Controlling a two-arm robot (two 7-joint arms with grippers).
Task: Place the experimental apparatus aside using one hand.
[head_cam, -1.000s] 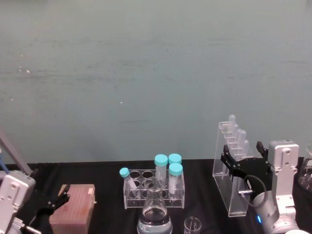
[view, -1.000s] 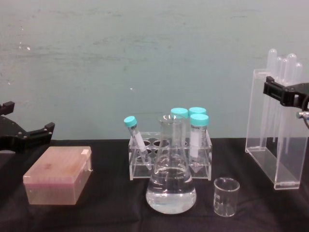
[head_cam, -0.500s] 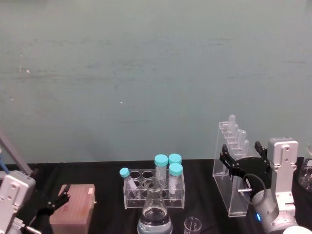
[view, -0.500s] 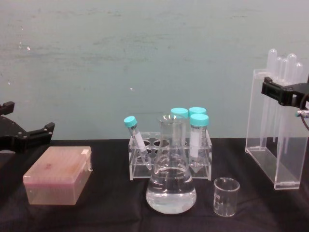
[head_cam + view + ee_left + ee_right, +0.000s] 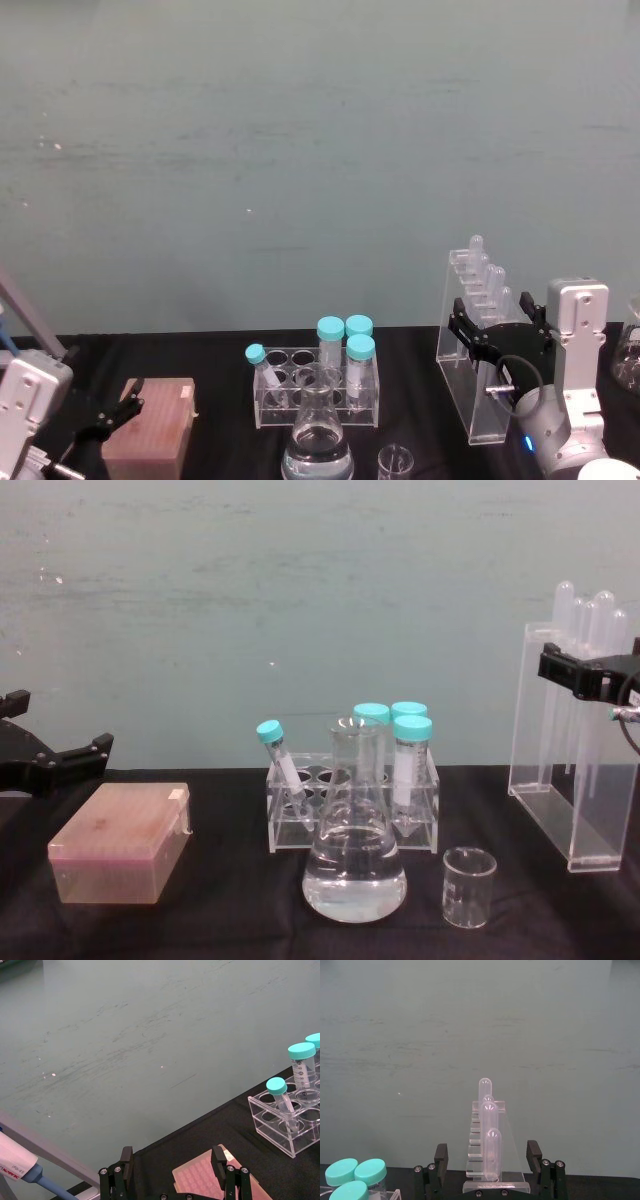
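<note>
Right gripper has crept slightly left and up over the last second, nothing else shifted. It sits high on the tall acrylic rack, which stands upright at the bench's right edge, back from the front.

Right wrist view: jaws spread wide, one finger each side of the rack, daylight on both sides, so nothing is clamped. The long test tubes line up straight ahead between them. Chest view shows one finger across the rack's upper part and cuts the other off, while the tubes poke above the rack top. Head view has both fingers of the right gripper straddling the rack.

Conical flask, part full of clear liquid, sits mid-bench near the front edge, with the small beaker just to its right, not touching. Behind the flask is a low tube rack with teal-capped tubes, one leaning. Head view clips the flask and the beaker at its bottom edge.

Left gripper hangs spread and empty at the bench's left edge, above the pink tip box. Left wrist view looks past its fingers at the box and the low tube rack, plus a pipette.
</note>
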